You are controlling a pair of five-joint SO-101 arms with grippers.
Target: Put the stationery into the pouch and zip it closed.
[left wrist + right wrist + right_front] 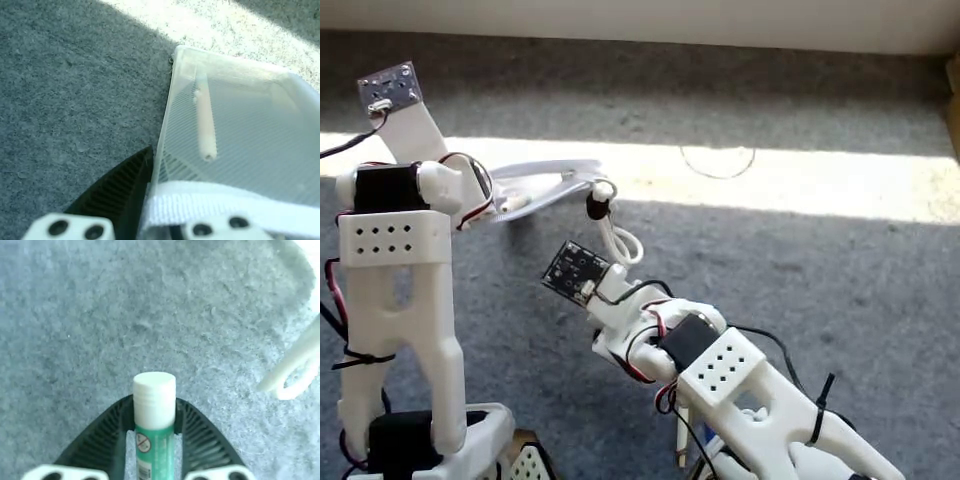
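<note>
**Right claw.** My right claw (154, 404) is pinched on a glue stick (154, 440), one black ribbed jaw pressed against each side of the barrel. The stick's long axis lies along the claw's own line. Its green-labelled body sits back between the jaws and its white cap juts out past their tips. In the high view this arm comes in from the near right, so the cap points toward the far side, just beside the right end of the pouch. A white loop (292, 375) lies close beside this claw; I cannot tell what it is attached to.

**Left claw.** My left claw (510, 205) is clamped on the left end of the pouch (240, 130). In the left wrist view, one black jaw presses against the outside of the pouch's clear, finely ribbed wall. A white webbing band (225, 202) crosses the gripped edge. The pouch's long axis runs left to right, from my left claw toward the glue stick's cap. A slim white stick-shaped item (205, 125) shows through the wall. Its long axis runs away from the claw, roughly along the pouch's side edge. What kind of stationery it is I cannot tell.

**Surroundings.** Both arms work over a grey carpet (800, 280). A sunlit strip (840, 185) crosses it left to right on the far side, and the pouch lies at the strip's left part. A thin wire (718, 160) curls on the strip, well right of the pouch.
</note>
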